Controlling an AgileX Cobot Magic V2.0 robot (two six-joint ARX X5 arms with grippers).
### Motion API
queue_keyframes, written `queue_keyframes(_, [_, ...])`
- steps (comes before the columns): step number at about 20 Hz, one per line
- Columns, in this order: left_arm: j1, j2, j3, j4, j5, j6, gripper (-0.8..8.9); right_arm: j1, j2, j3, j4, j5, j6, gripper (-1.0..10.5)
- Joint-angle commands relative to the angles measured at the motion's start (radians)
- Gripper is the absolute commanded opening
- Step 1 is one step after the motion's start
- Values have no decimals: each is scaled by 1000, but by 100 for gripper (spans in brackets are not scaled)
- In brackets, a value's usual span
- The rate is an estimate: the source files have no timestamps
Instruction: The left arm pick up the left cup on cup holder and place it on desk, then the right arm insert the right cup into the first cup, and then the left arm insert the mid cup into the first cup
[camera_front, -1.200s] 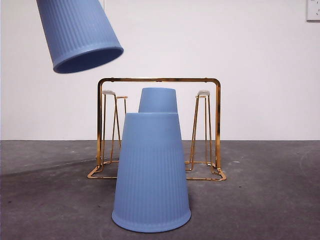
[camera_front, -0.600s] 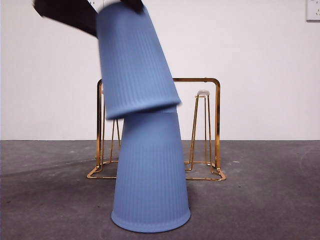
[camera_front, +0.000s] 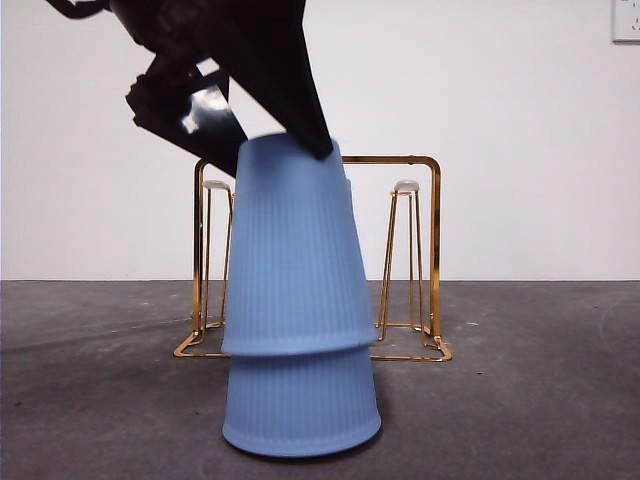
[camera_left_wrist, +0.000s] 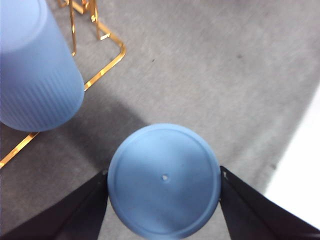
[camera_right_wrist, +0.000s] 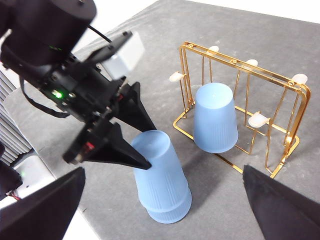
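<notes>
My left gripper (camera_front: 278, 135) is shut on a ribbed blue cup (camera_front: 290, 250), held upside down and pushed most of the way down over a second blue cup (camera_front: 300, 410) that stands on the dark grey desk (camera_front: 520, 400). In the left wrist view the jaws (camera_left_wrist: 164, 175) press both sides of the held cup's flat end. A third blue cup (camera_right_wrist: 215, 120) sits on the middle of the gold cup holder (camera_right_wrist: 295, 115), just behind the stack. My right gripper (camera_right_wrist: 164, 172) is open and empty, high above the desk.
The cup holder (camera_front: 436, 250) stands right behind the stack, with several bare white-tipped pegs (camera_front: 406, 186). Its wire base (camera_left_wrist: 107, 65) lies close to the held cup. A white wall is behind, and the desk's edge is near the left arm.
The left gripper has brought the blue cup in from the upper left and lowered it over the cup on the desk, from tilted on its top to nearly nested.
</notes>
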Motion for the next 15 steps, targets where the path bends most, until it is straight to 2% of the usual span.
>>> queue_keyframes(1, [-18, 37, 18, 3, -3, 25, 283, 10, 6, 16, 6, 3, 6, 503])
queue_keyframes(3, [-18, 51, 18, 4, -3, 24, 335, 10, 6, 16, 6, 4, 6, 503])
queue_keyframes(5, [-19, 55, 18, 5, -3, 24, 458, 10, 6, 16, 6, 17, 6, 503])
queue_keyframes(7, [-19, 52, 19, 13, -3, 23, 502, 10, 6, 16, 5, 22, 5, 503])
queue_keyframes(11, [-17, 10, 40, -29, -3, -7, 510, 10, 12, 16, -1, 21, 5, 503])
queue_keyframes(15, [-17, -124, 104, -172, -3, -33, 509, 10, 63, 15, -39, 20, 4, 503])
